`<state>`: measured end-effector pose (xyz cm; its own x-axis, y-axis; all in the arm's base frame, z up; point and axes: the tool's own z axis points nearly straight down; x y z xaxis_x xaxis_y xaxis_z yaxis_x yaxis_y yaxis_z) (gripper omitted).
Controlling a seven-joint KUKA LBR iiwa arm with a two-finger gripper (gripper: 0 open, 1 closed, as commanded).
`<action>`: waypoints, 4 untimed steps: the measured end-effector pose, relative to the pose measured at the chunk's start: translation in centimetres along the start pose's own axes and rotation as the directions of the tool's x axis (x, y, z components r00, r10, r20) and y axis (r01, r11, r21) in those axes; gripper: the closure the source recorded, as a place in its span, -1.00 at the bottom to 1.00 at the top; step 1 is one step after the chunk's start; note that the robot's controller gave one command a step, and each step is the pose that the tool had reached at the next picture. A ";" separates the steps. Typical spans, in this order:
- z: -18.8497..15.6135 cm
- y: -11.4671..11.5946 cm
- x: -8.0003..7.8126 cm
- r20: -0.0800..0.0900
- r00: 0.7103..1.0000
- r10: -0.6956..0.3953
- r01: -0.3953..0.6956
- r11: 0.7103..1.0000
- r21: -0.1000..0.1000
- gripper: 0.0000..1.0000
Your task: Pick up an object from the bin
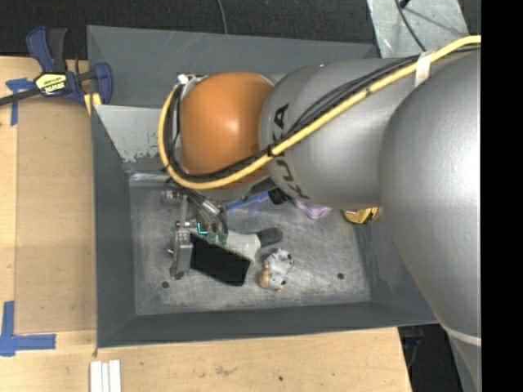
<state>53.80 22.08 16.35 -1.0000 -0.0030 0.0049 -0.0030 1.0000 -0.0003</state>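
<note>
Camera view — claw (184,247) grip unclear | black slab (219,263) beside it | long axis upper-left–lower-right

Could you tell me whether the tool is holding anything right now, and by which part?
That cannot be told: the tool is low in the bin beside the left end of a black flat block, with no clear hold visible.

The gripper (181,256) hangs low at 9 o'clock in the bin (114,243), just beside a flat black block (219,263). A small white lump (276,268) lies at the block's 3 o'clock.
</note>
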 end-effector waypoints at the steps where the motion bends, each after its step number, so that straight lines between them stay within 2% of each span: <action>1: -0.4 -0.1 -0.2 0.007 1.000 0.003 -0.003 1.000 -0.002 -1.00; 2: 6.1 -5.1 1.0 0.011 0.998 0.066 -0.066 0.998 -0.004 -1.00; 3: 8.4 -7.3 1.7 0.009 0.994 0.111 -0.111 0.994 -0.002 -1.00; 4: 6.2 -8.7 2.0 0.010 0.990 0.143 -0.143 0.990 -0.003 -1.00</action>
<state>51.77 13.33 10.15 -0.9901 0.1403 -0.0048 0.1403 0.9901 0.0017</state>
